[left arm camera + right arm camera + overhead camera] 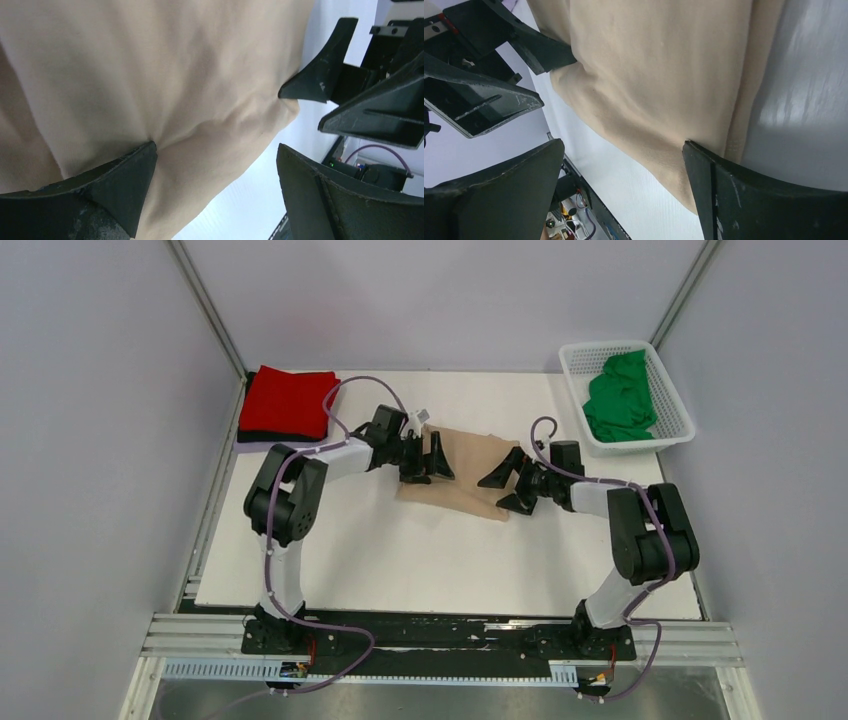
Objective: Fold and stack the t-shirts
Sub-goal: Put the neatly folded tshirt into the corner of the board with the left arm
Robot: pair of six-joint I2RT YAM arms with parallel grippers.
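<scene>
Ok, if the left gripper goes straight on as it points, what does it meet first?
The tan t-shirt: the open left gripper points down into it, one finger apparently on the cloth; depth is unclear.

Pale grey walls [430, 290]; white tabletop [420, 560]

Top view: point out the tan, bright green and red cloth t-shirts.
Tan cloth t-shirt [468, 472], top view, bare middle.
Bright green cloth t-shirt [620, 400], top view, crumpled centre.
Red folded cloth t-shirt [292, 400], top view, upper face.
</scene>
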